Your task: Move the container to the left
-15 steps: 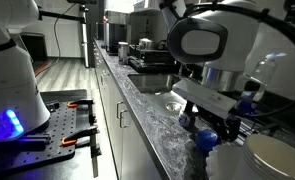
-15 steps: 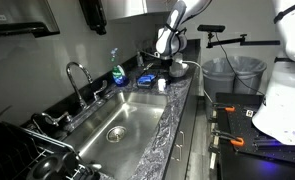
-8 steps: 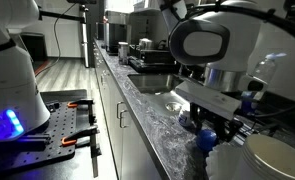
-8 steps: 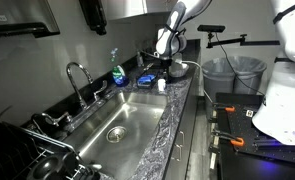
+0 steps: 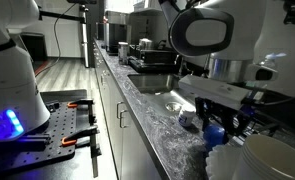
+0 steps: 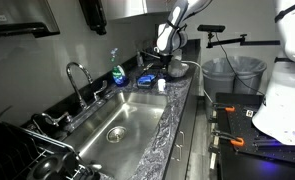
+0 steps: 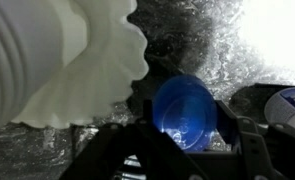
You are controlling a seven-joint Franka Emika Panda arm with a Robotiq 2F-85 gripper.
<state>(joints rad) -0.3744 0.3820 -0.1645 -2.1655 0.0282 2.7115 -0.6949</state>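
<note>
The small round bright-blue container (image 7: 184, 108) sits between my gripper's (image 7: 186, 128) two dark fingers in the wrist view, and both fingers press on its sides. In an exterior view the gripper (image 5: 220, 128) hangs low over the speckled counter with a patch of the container's blue (image 5: 213, 129) showing between the fingers. In an exterior view the gripper (image 6: 173, 67) is at the counter's far end, and the container is too small to make out there.
White stacked bowls (image 5: 269, 160) stand close beside the gripper and fill the left of the wrist view (image 7: 57, 60). A white can with a blue label (image 7: 279, 101) lies to the right. A steel sink (image 6: 117, 125), a faucet (image 6: 77, 78) and a bottle of blue liquid (image 6: 116, 70) stand further along.
The arm's wrist and gripper have risen a little and shifted toward the bowls, with the blue container still between the fingers.
</note>
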